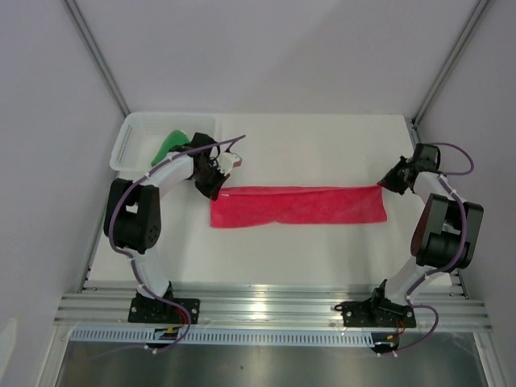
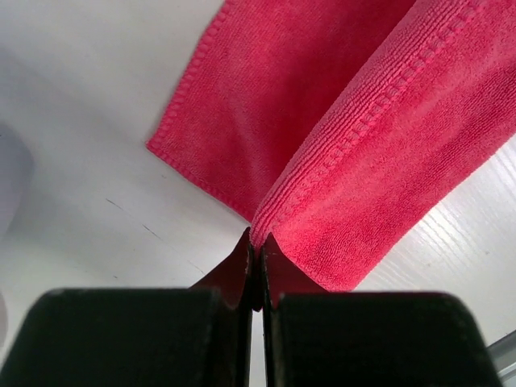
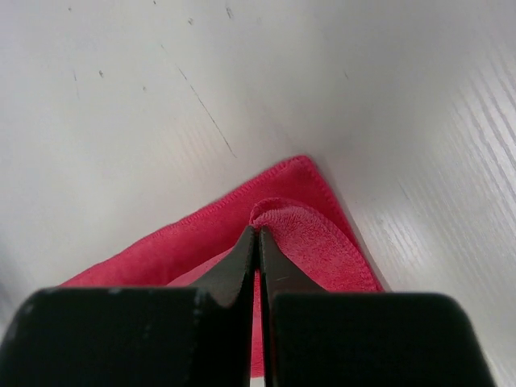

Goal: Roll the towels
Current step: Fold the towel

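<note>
A pink-red towel lies across the middle of the white table as a long band folded lengthwise. At its left end my left gripper is shut on the towel. In the left wrist view the gripper pinches the folded, ribbed edge of the towel. My right gripper is at the band's right end, also shut. The right wrist view has the gripper clamped on a curled-up corner of the towel. A bright green towel sits in the basket, partly hidden by the left arm.
A white mesh basket stands at the back left corner of the table, just behind the left arm. Grey walls with metal frame posts close in the back and both sides. An aluminium rail runs along the near edge.
</note>
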You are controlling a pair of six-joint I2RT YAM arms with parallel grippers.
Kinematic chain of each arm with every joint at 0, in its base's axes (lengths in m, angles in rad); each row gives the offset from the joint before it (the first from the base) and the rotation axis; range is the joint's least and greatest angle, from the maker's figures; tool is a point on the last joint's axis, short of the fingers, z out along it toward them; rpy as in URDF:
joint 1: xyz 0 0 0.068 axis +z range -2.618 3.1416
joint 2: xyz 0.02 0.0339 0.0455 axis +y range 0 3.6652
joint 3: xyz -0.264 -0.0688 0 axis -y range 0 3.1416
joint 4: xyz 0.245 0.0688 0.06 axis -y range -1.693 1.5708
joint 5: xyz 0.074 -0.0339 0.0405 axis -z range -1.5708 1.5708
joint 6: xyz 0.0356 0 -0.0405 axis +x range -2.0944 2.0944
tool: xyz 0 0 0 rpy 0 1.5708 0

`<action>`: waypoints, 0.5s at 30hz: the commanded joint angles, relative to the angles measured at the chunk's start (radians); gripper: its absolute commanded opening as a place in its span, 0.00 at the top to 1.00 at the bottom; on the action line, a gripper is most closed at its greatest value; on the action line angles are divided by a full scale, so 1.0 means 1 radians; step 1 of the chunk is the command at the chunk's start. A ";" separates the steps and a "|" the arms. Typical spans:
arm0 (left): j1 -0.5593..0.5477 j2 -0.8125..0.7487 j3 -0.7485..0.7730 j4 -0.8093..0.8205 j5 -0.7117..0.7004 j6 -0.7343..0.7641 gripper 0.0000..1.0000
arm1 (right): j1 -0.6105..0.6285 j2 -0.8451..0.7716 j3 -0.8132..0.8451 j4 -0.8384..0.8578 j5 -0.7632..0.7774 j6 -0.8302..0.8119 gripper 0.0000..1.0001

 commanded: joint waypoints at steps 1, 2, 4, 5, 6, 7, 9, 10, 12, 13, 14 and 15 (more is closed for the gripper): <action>0.008 0.016 0.054 0.013 -0.041 -0.032 0.99 | 0.014 0.035 0.074 0.026 0.014 -0.017 1.00; 0.008 0.028 0.059 0.013 -0.047 -0.035 0.99 | 0.017 0.043 0.079 0.024 0.015 -0.017 1.00; 0.008 0.048 0.074 0.011 -0.067 -0.039 0.97 | 0.026 0.061 0.093 0.020 0.028 -0.017 1.00; 0.008 0.057 0.077 0.010 -0.072 -0.038 0.96 | 0.027 0.069 0.096 0.012 0.031 -0.019 1.00; 0.008 0.071 0.085 0.010 -0.075 -0.039 0.96 | 0.029 0.075 0.099 0.012 0.032 -0.019 1.00; 0.008 0.075 0.085 0.013 -0.076 -0.044 0.95 | 0.032 0.087 0.105 0.012 0.029 -0.019 1.00; 0.008 0.082 0.094 0.014 -0.070 -0.047 0.94 | 0.035 0.097 0.111 0.005 0.035 -0.025 1.00; 0.008 0.088 0.096 0.013 -0.069 -0.050 0.93 | 0.035 0.103 0.113 0.001 0.038 -0.028 1.00; 0.008 0.098 0.104 0.013 -0.072 -0.050 0.91 | 0.035 0.112 0.117 -0.002 0.046 -0.028 1.00; 0.008 0.106 0.102 0.013 -0.076 -0.052 0.91 | 0.034 0.116 0.117 -0.002 0.048 -0.028 1.00; 0.008 0.109 0.107 0.014 -0.081 -0.053 0.89 | 0.035 0.118 0.119 0.000 0.046 -0.028 1.00; 0.008 0.111 0.108 0.022 -0.084 -0.053 0.85 | 0.035 0.124 0.120 0.001 0.041 -0.026 0.95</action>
